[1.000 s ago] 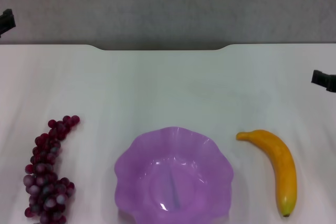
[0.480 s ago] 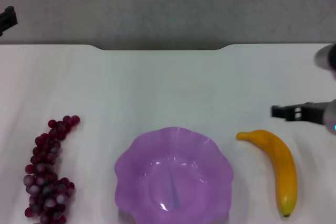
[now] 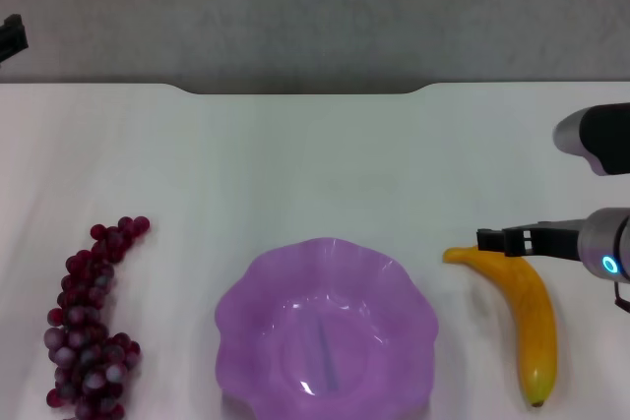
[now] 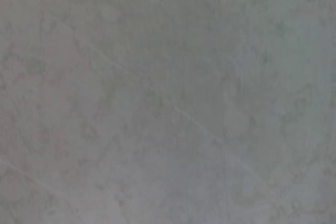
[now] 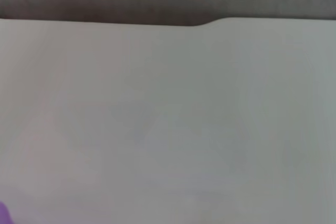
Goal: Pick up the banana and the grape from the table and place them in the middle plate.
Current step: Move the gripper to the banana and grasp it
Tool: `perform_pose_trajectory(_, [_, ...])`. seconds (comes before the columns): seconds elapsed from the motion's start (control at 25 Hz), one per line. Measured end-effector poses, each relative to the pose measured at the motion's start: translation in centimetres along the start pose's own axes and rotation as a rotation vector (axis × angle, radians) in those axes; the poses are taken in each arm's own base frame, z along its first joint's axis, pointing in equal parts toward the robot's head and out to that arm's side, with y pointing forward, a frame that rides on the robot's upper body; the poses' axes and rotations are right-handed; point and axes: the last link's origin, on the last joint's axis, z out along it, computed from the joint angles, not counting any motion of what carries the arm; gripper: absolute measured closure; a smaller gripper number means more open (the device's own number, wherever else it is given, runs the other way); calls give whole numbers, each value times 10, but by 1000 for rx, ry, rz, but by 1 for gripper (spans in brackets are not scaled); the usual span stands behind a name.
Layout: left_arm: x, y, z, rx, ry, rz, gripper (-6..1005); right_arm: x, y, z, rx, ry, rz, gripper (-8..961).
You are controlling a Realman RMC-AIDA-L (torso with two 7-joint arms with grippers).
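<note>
Nearest: plate (image 3: 326, 331) centred at the near edge of the table (image 3: 315, 164), nothing in it. Grapes (image 3: 91, 322) lie to its left, banana (image 3: 517, 312) to its right, both on the table, clear of the rim.

Step in hand, as I read it: right arm reaching for the banana. Right gripper (image 3: 489, 239) sits over the banana's stem end, above it or just at it; contact can't be told. Better to shift toward the thick middle before descending, jaws across the width, so it lifts level and doesn't pivot.

Fingers: only a dark, slim tip shows, holding nothing; how far open, can't tell.

Far left: left gripper (image 3: 12, 38) parked beyond the table edge, opening unreadable, nothing held
</note>
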Motion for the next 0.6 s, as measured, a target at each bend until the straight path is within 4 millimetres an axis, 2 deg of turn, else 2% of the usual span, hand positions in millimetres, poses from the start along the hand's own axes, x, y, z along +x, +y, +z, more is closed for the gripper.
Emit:
perform_pose_trajectory(0.32, [2, 0, 0, 1, 4, 4, 124, 8, -5, 10, 22, 65, 0, 106])
perform_pose_trajectory(0.6, [3, 2, 1, -5, 7, 8, 124, 12, -2, 18, 15, 102, -5, 108])
